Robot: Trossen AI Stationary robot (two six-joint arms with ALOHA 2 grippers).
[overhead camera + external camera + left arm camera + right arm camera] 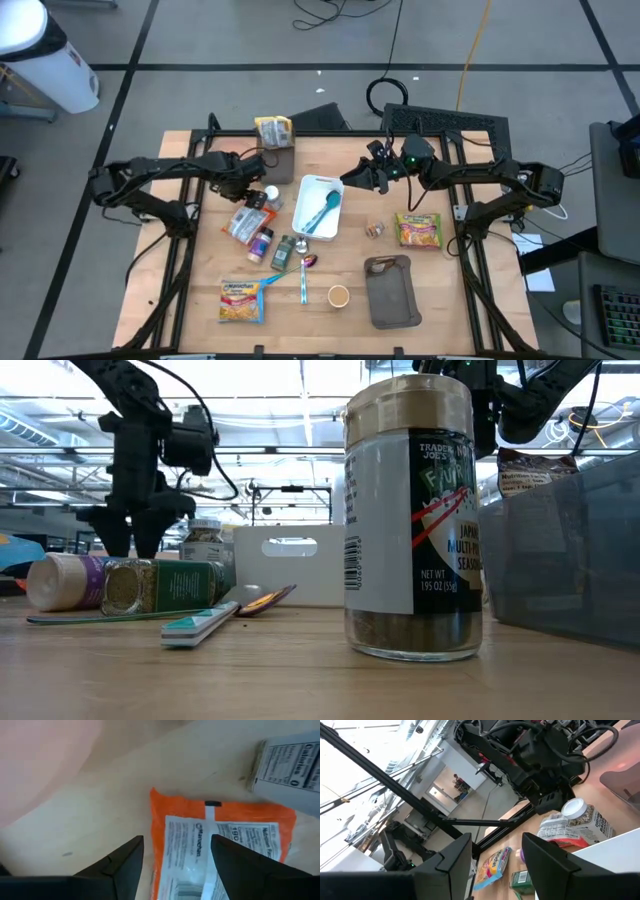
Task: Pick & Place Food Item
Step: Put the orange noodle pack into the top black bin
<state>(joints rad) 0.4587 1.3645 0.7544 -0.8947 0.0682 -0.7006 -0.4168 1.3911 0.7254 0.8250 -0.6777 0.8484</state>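
Over the left half of the desk (450, 300), the left end effector (247, 193) hangs just above an orange ramen packet (220, 850), fingers spread with nothing between them. The wrist view shows the packet lying flat, its upper edge beyond the fingertips (134, 851) and a white-labelled jar (290, 767) just beyond its far corner. From above, this packet (244, 222) sits in a tight cluster with a white-capped jar (268, 195) and a purple spice bottle (261, 243).

The right end effector (362, 175) waits raised near the far end of the white tray (335, 184), fingers apart and empty. A teal spoon (322, 213) lies in that tray. Other food packets rest well apart: a green one (418, 229) on the right, a yellow one (241, 300) at the near left.

Judged risks:
- The packet is thin and flat; fingers descending may scrape the desk or slide off the film without a pinch.
- The fingers straddle the packet's corner rather than its middle, so a closure here may catch only an edge and let it swing or slip.
- Close neighbours may be nudged or toppled by the descent.
- The task names no destination; the tray is a likely target, but the spoon occupies it
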